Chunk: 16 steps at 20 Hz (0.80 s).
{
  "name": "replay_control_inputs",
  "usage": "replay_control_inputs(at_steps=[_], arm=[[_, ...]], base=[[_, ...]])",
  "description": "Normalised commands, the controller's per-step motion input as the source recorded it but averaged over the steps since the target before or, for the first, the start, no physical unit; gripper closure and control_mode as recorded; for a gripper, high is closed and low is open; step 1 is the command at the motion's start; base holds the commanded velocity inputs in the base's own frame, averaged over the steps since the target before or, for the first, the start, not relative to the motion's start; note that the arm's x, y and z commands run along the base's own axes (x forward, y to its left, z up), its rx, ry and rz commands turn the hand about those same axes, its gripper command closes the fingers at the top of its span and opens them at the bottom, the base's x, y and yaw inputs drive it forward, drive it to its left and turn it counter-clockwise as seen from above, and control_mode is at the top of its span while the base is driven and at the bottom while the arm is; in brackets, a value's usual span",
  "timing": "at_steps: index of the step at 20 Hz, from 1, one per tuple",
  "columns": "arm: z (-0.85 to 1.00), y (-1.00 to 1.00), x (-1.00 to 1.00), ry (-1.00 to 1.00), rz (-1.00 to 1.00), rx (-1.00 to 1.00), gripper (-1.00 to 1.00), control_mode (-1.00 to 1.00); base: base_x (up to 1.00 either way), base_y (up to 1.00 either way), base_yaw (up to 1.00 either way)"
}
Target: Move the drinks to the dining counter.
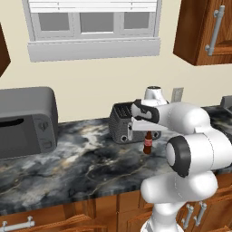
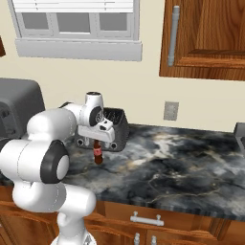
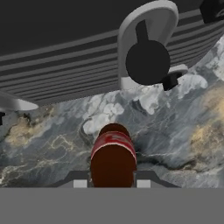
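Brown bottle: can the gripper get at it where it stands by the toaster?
Yes, it looks so: the gripper is already shut on the brown bottle, upright in front of the toaster.

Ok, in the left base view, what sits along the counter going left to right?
microwave → toaster → small brown bottle, gripped at its top by the gripper, in front of the toaster's right end.

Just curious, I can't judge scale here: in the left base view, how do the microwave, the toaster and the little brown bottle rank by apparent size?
1. Microwave, though it sits nearer the camera.
2. Toaster.
3. Brown bottle, clearly smallest.
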Motion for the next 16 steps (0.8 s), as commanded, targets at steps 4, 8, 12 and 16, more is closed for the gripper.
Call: replay_control_inputs(at_steps=[4, 8, 12, 16], arm=[[-0.01, 0.00, 0.00, 0.00, 0.00, 0.00, 1.00, -1.00], [0.01, 0.00, 0.00, 0.00, 0.00, 0.00, 1.00, -1.00], [0.44, -0.07, -0.01, 0.00, 0.00, 0.00, 1.00, -1.00], [0.69, -0.08, -0.44, 0.03, 0.00, 0.00, 1.00, -1.00]], base=[[0.00, 0.00, 0.00], [0.00, 0.00, 0.00], [0.00, 0.00, 0.00], [0.00, 0.00, 0.00]])
